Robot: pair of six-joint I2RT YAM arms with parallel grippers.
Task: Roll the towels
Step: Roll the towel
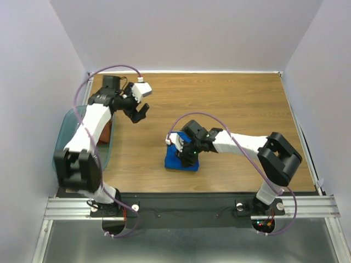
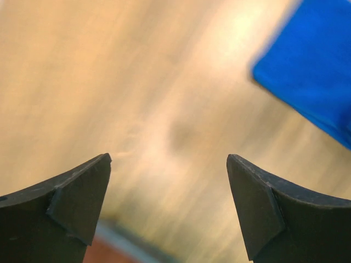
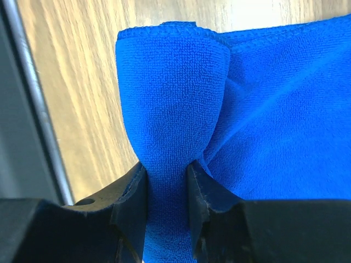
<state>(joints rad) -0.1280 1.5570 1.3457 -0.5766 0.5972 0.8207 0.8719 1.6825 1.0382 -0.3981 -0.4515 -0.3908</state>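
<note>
A wood-grain table (image 1: 230, 104) boxed in by plain white walls fills the overhead view, with a translucent teal bin (image 1: 63, 137) at its left edge. The blue towel (image 1: 176, 160) lies low in the middle of the frame, mostly hidden under the right gripper (image 3: 167, 181). That gripper's jaws are pressed onto a gathered fold of the cloth. In the right wrist view the fold rises from the jaws toward the top of the frame and ends in a hemmed edge, so its long axis runs bottom to top there. The rest of the towel spreads flat to the right. From above the towel looks like a compact block, and its longer side is hard to judge with the arm over it. The left gripper (image 1: 137, 114) hangs spread wide over bare wood in the upper left of the table, holding nothing. A rust-brown patch (image 1: 112, 130) inside the bin may be the second towel, though too little shows to be sure. Nothing pins the far cloth, so a pull could drag the whole towel rather than roll it. The bunched pinch could also slip or start the roll crooked.
</note>
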